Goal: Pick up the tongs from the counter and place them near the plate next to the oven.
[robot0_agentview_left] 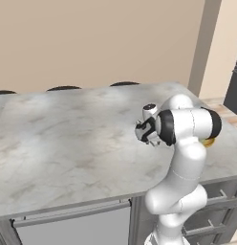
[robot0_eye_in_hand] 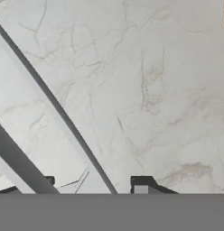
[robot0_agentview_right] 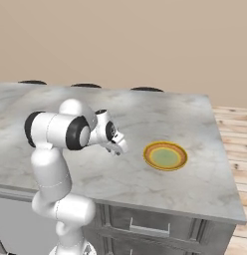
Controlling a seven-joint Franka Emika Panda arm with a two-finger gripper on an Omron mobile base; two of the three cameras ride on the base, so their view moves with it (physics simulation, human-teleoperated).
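Your arm stands folded at the near edge of the desk (robot0_agentview_right: pixel 160 112), its forearm level above the marbled top and its pincer (robot0_agentview_right: pixel 117 145) turned downward over the stone. In the hand view the two finger tips (robot0_eye_in_hand: pixel 142 184) rise well apart at the bottom edge, with the tongs between them; the pincer has hold of the tongs. The plate (robot0_agentview_right: pixel 165 155) lies flat on the desk just beside the pincer, toward the right end of the top in the right base view, apart from the fingers. It is yellow-rimmed with a greenish centre. In the left base view the plate (robot0_agentview_left: pixel 209 141) is mostly covered by your elbow joint, and a small yellow sliver shows past it. The tongs are in your pincer, seen close up at the lower left of the hand view. The stone around the pincer carries nothing else that would block it. Three dark rounded shapes (robot0_agentview_right: pixel 86 85) rise just past the far edge of the desk; what they are cannot be told. Below the near edge sit grey drawers with bar handles (robot0_agentview_right: pixel 149 230). A dark straight arm of the tongs crosses the hand view diagonally. A dark upright shape (robot0_agentview_left: pixel 233 86) stands past the desk's right end in the left base view, cut off by the frame.
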